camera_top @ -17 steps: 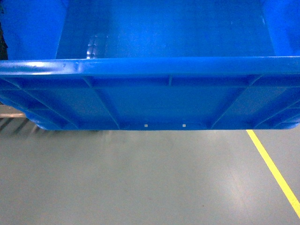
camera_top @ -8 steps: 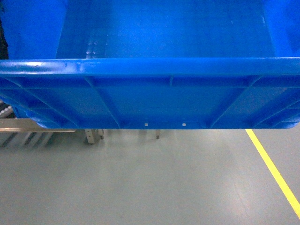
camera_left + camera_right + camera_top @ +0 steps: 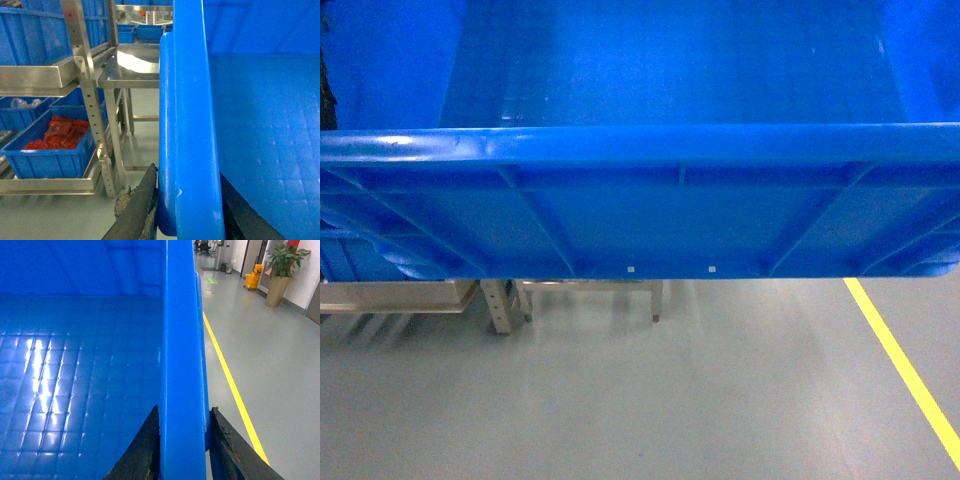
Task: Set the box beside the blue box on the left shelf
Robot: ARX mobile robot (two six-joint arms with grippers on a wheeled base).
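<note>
Blue crate, the box [image 3: 650, 215], fills the top half of my head view, held up off the grey floor [image 3: 620, 400], ribbed near wall toward me, inside smooth. Left gripper [image 3: 187, 210] pinches the left rim: one dark finger outside the wall, one inside, both pressed against the plastic. Right gripper [image 3: 182, 445] does the same on the right rim, fingers tight on both faces of the wall. Box is carried between the two, nothing under it that I can see.

Below its left lower corner in the head view: a steel rack frame [image 3: 500, 300] with legs on the floor, and a bit of another blue crate [image 3: 350, 260] at the left edge. Left wrist view shows the rack [image 3: 85, 75] beside the box, perforated uprights, a blue bin with red parts [image 3: 55, 145] on a lower tier. Can't make out rollers.

Yellow floor line [image 3: 905, 365] runs along the right. Potted plant [image 3: 281, 270] far off in the right wrist view.
</note>
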